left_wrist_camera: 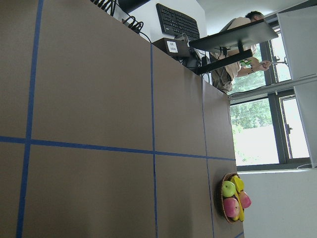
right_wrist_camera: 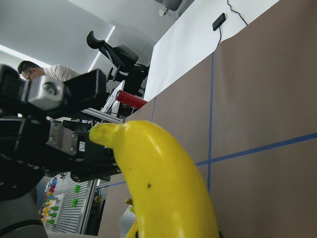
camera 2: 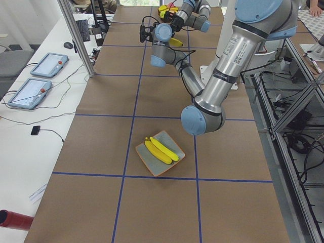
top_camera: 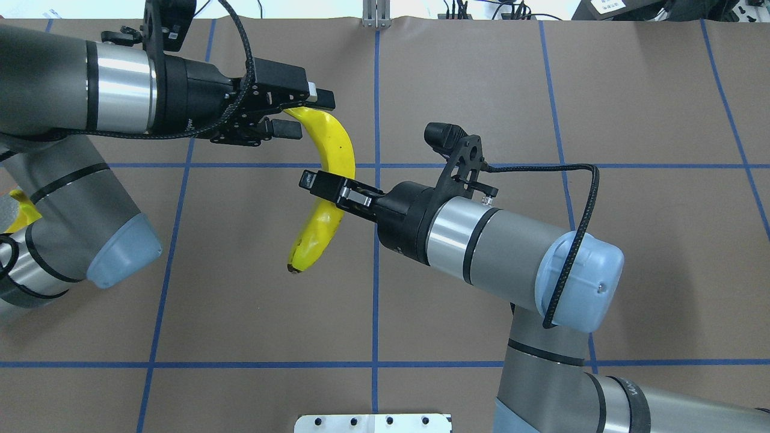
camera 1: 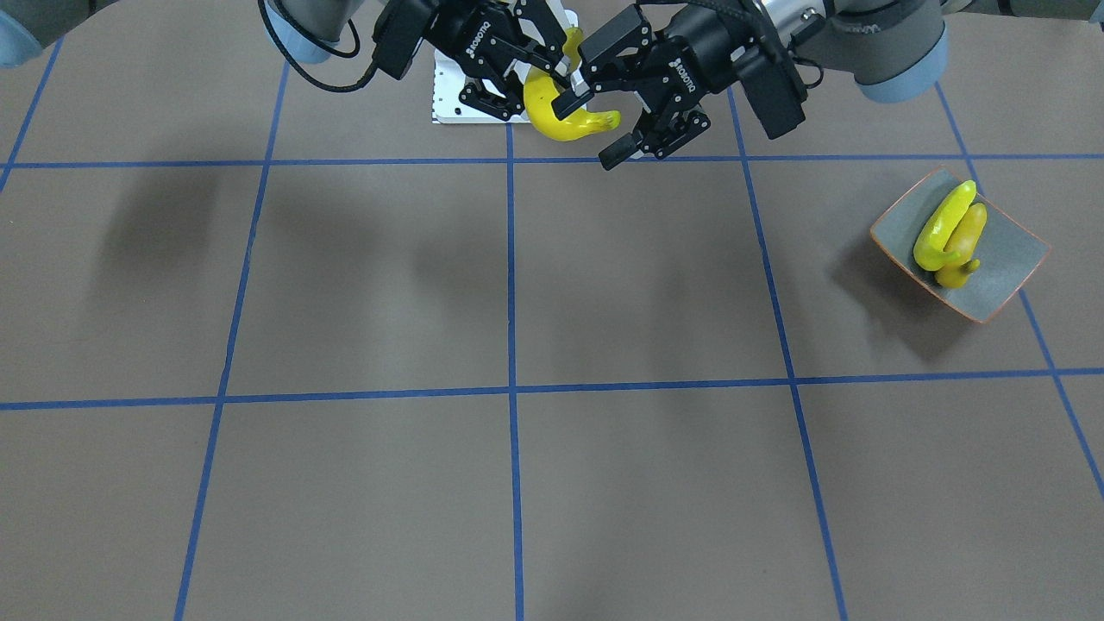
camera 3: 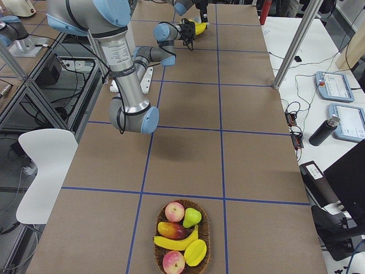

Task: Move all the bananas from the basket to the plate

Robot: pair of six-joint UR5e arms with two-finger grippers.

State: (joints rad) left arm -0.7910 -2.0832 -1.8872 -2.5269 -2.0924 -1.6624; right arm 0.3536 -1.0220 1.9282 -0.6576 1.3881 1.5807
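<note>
One yellow banana [top_camera: 334,144] hangs in the air between both grippers; it also shows in the front view [camera 1: 552,116] and the right wrist view [right_wrist_camera: 163,188]. My right gripper [top_camera: 325,186] is shut on its middle. My left gripper [top_camera: 308,114] is open, its fingers on either side of the banana's stem end. The grey plate [camera 1: 1005,259] with an orange rim holds two bananas [camera 1: 944,228] and lies on my left. The basket [camera 3: 209,234] on my far right holds one banana [camera 3: 177,242] among other fruit.
The basket also holds apples [camera 3: 175,212], a pear and a mango. A white mounting plate [top_camera: 373,423] sits at the robot's base. Blue tape lines cross the brown table. Operator desks with tablets and a red bottle [camera 2: 15,220] border the table.
</note>
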